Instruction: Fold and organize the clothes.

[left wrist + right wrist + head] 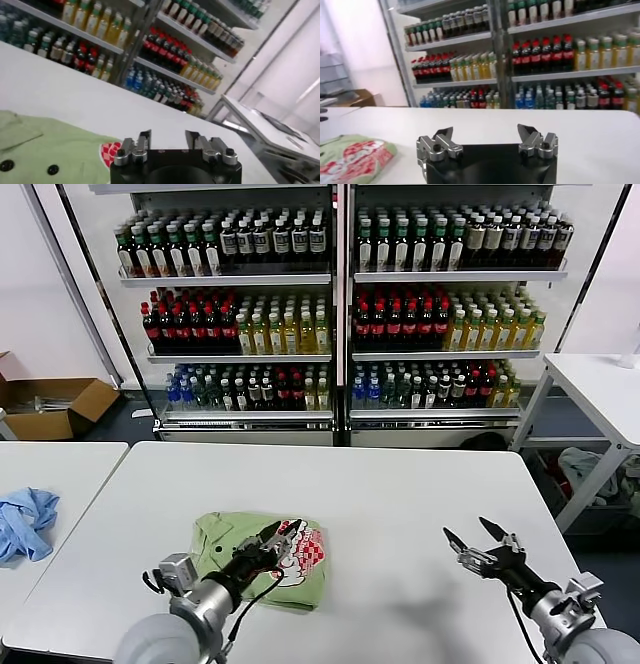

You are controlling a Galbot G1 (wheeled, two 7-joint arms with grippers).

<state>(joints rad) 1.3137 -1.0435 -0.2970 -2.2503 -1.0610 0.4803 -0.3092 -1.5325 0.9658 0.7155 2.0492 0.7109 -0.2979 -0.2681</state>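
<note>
Your left gripper (283, 531) hangs released over the folded polo shirt (225, 546) near the worktop's (400, 484) front-left edge, right gripper (474, 536) spread empty toward the front-right corner; the shirt still needs work, so next close the right gripper on the cloth.

Light green polo shirt (250, 556), small dark buttons, red-and-white checkered chest print. Light blue cloth (25, 522) on white side table (70, 464); white main table (400, 504). Black-and-silver left gripper (283, 531) and right gripper (470, 534).
</note>
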